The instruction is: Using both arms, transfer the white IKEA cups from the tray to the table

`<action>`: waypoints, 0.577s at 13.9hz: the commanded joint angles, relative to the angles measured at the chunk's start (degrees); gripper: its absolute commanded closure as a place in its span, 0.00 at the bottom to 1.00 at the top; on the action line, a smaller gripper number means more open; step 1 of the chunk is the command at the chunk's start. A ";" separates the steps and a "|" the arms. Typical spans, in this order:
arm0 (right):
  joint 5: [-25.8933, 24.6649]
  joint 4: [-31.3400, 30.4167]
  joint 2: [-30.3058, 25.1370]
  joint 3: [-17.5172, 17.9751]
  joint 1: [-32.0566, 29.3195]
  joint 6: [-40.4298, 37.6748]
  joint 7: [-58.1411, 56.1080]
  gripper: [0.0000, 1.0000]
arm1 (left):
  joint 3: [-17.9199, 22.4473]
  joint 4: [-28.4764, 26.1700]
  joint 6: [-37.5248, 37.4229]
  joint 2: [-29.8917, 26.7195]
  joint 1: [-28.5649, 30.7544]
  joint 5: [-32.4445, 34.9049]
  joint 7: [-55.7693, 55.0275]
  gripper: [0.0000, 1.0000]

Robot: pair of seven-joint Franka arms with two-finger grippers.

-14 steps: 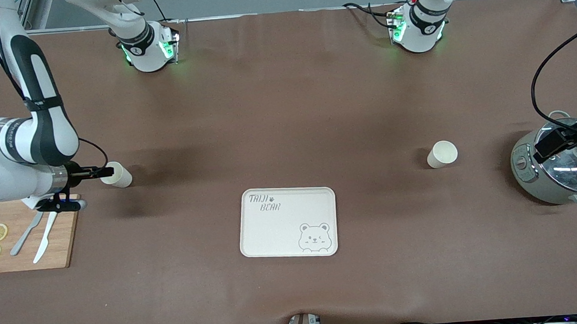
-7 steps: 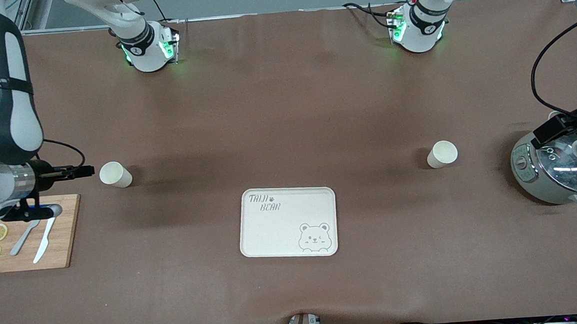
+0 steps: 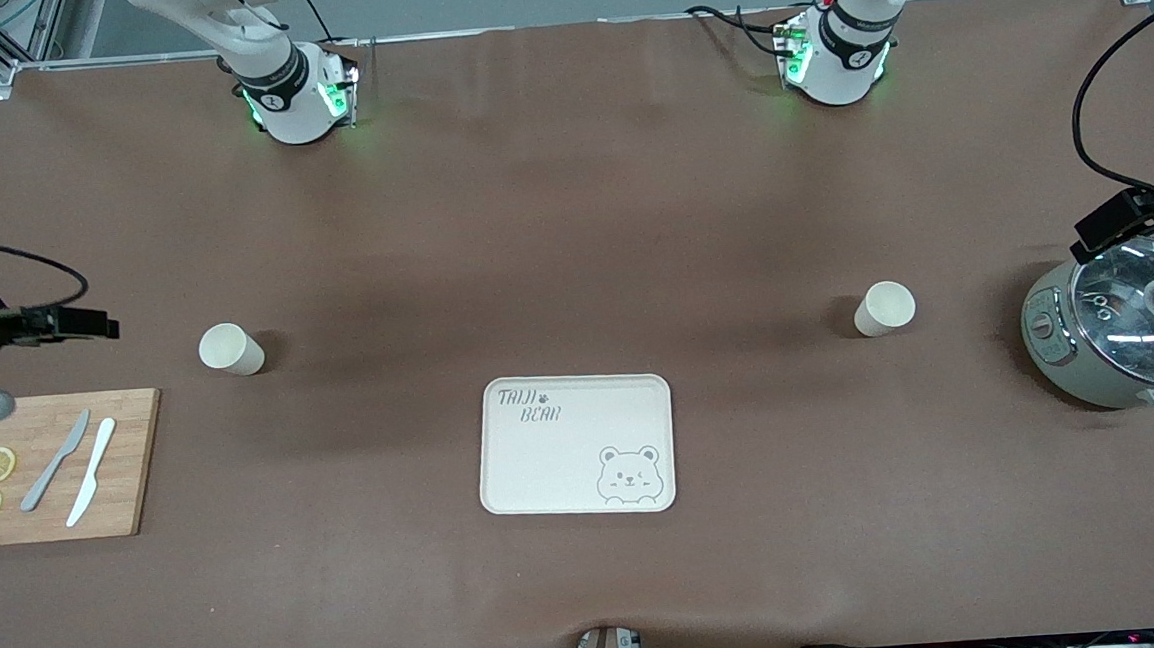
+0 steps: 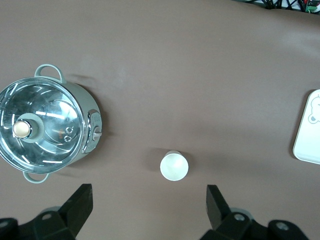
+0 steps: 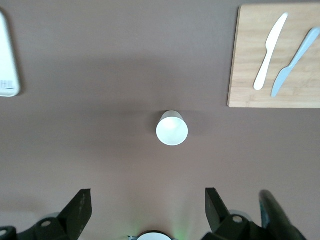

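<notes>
Both arms draw away, right pincer [image 3: 101, 325] and left pincer [image 3: 1097, 229] spread and empty, leaving both white cups [image 3: 230, 349] [image 3: 883, 307] upright on the bench [image 3: 570, 214], tray [image 3: 546, 466] bare, so the task looks complete.

Open brown table [image 3: 570, 214] is lying bare across the upper and middle of the front view. The tray [image 3: 576, 444] is sitting low at lower centre, carrying nothing. Two cups [image 3: 230, 349] [image 3: 884, 307] are standing well apart at mid-height. A cutting board [image 3: 130, 462] with knives is filling the lower left, and a lidded pot [image 3: 1118, 331] is blocking the right edge.
</notes>
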 commanded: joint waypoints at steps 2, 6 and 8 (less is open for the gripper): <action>-0.67 -5.05 -9.25 0.14 0.66 -1.50 -0.33 0.00 | -0.01 -0.11 -0.75 -0.57 0.43 -1.35 1.54 0.00; -2.42 -9.80 -16.81 -0.22 -0.48 -0.80 -0.25 0.00 | -0.01 -0.11 -0.49 -0.13 0.34 -1.17 1.54 0.00; -2.51 -13.30 -21.11 -0.48 -1.45 -0.45 0.19 0.00 | -0.01 -0.20 -0.49 -0.13 0.34 -1.26 1.54 0.00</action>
